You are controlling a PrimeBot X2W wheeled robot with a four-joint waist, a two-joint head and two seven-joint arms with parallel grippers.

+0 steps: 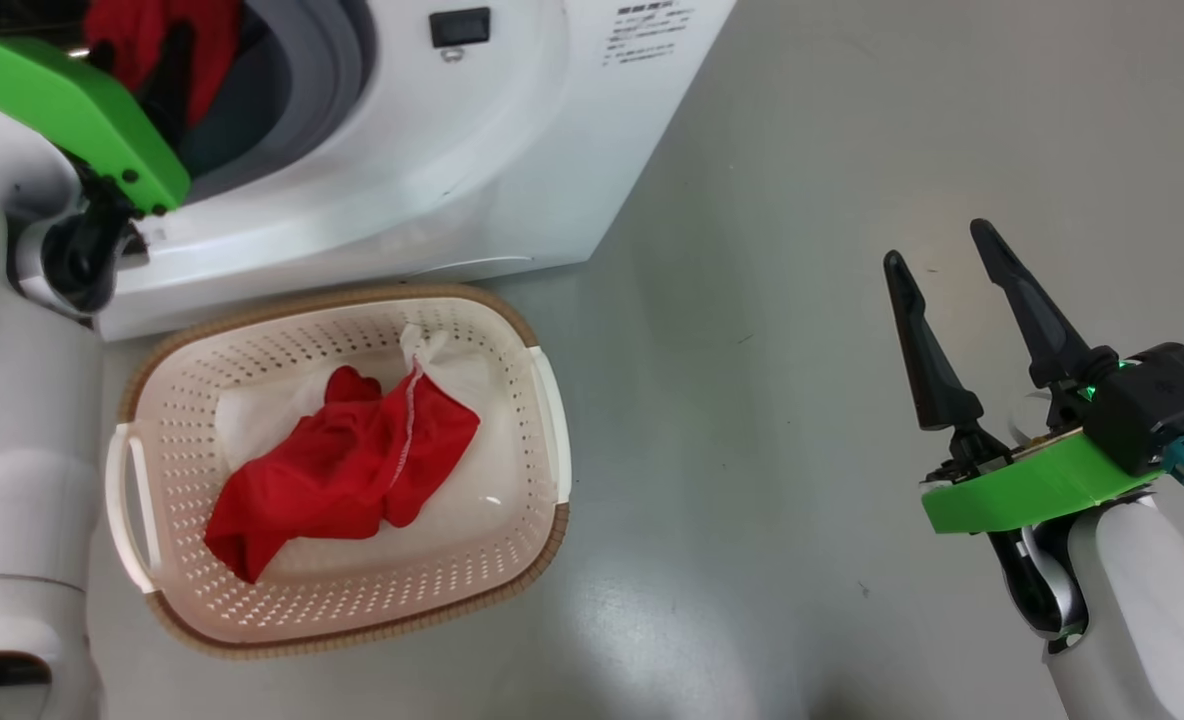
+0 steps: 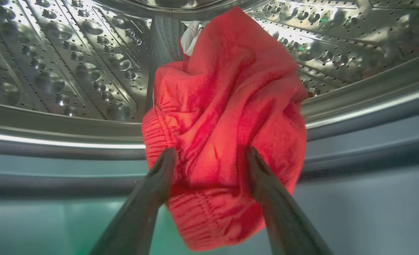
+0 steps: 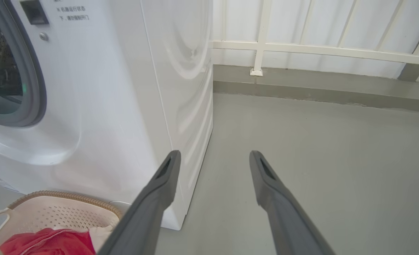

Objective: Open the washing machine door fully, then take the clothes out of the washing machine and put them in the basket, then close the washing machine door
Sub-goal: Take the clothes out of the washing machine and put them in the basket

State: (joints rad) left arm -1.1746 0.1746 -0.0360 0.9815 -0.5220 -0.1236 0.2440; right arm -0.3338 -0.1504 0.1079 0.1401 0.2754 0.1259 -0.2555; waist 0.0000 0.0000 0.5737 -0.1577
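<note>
- Left wrist view has the left jaws spread wide inside the perforated steel drum [image 2: 53,71], one dark finger on either side of a crumpled bright red knit garment [image 2: 227,117]; the cloth sits between them and looks unpinched
- Head view puts that arm in the mouth of the big white front-loading washing machine [image 1: 512,150] at 11 o'clock, past its grey rubber ring [image 1: 332,70]
- A second red garment with a thin white drawstring [image 1: 342,470] already lies in the cream perforated plastic basket [image 1: 452,580], which stands on the grey floor [image 1: 752,400] at 7 o'clock, just in front of the machine
- The right jaws, at 4 o'clock, are spread and empty over bare floor, well apart from the basket
- Step in hand, as I judge it: taking the clothes out, partway done
- The next move calls for closing on a deep bunch of fabric, lifting it clear of the rubber ring without snagging, then carrying it down towards 6 o'clock to the basket
</note>
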